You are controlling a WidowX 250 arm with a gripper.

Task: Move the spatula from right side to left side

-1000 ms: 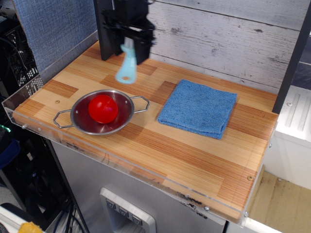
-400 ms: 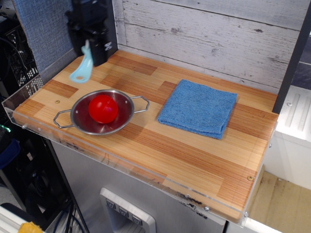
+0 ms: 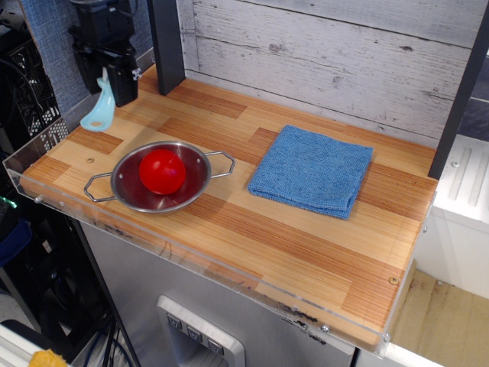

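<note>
The spatula (image 3: pixel 101 107) is a small light-blue plastic utensil. It hangs handle-end down from my gripper (image 3: pixel 107 73). The black gripper is shut on its upper part, so the head is hidden between the fingers. The gripper is above the far left edge of the wooden table (image 3: pixel 306 245), and the spatula's rounded end is close over the left rim.
A steel bowl (image 3: pixel 159 177) with two wire handles sits at the front left and holds a red ball (image 3: pixel 162 170). A folded blue cloth (image 3: pixel 312 170) lies right of centre. A clear plastic rim (image 3: pixel 30 157) runs along the left edge. A dark post (image 3: pixel 166 42) stands at the back.
My gripper has moved left with the spatula, from above the back middle of the table to above its far left edge, and a little lower. Bowl and cloth have not moved.
</note>
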